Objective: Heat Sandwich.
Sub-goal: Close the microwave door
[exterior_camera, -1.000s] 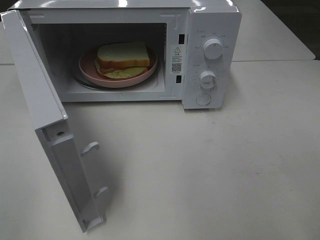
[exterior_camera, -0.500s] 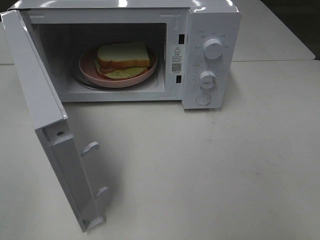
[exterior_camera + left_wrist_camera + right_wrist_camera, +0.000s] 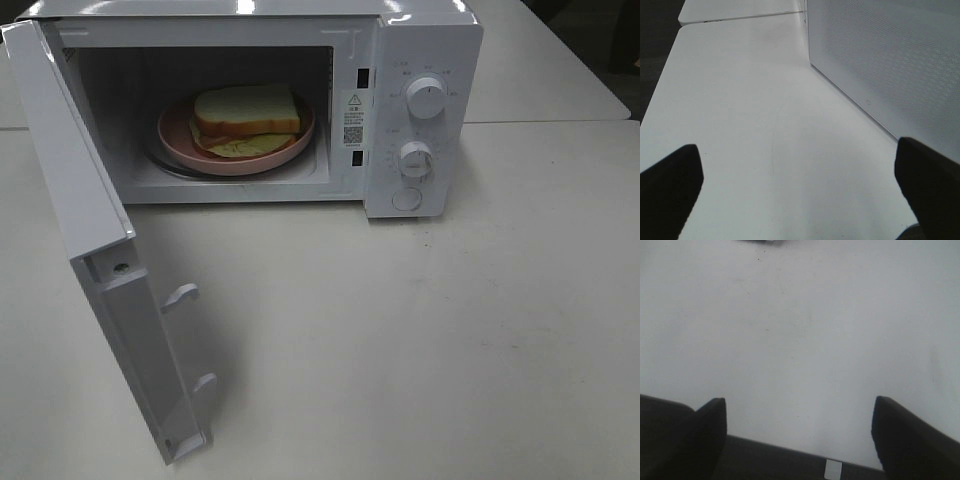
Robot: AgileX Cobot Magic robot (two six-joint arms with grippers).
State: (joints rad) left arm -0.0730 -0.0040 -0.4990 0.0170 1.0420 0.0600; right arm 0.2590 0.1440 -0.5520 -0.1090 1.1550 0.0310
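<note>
Nearest, the left jaws and the right jaws both stand spread wide and released, grasping nothing, each over the bare desk (image 3: 800, 315), the left pair just beside a white dotted panel (image 3: 890, 60). Farther in, the microwave door (image 3: 100, 250) stands swung open at the left of the white microwave (image 3: 420, 40). Deepest, inside the cavity, the sandwich (image 3: 247, 112) lies on the pink plate (image 3: 172, 135), with pale filling poking out at its front edge.
</note>
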